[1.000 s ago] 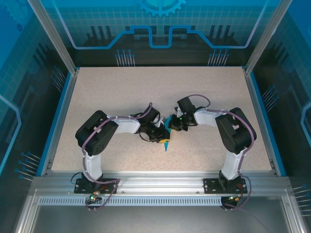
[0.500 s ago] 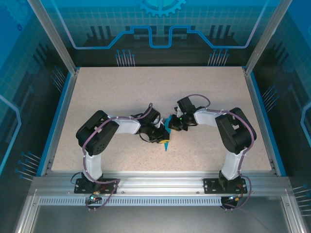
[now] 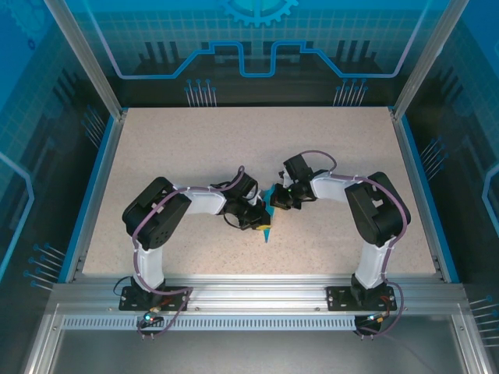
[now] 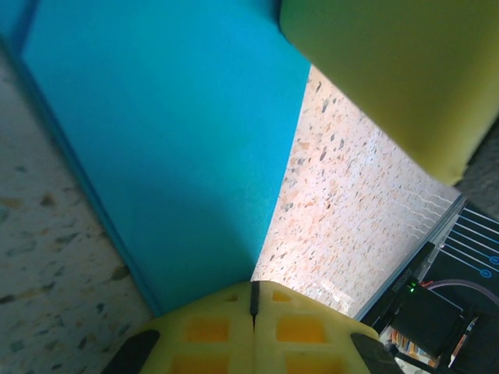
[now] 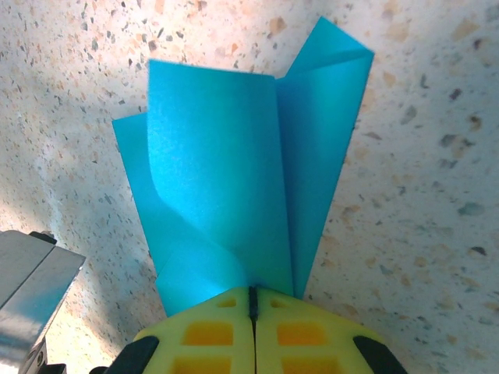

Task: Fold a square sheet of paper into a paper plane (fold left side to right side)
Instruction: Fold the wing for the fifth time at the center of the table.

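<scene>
Nothing legible to report: no words, labels, brands or numbers. Just a wordless gear emblem [image 3: 258, 9] printed on the back panel [image 3: 327, 39].

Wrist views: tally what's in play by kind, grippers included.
Partly folded teal-blue paper: 1
Grippers: 2, left gripper and right gripper, both shut on it
Total: 3
</scene>
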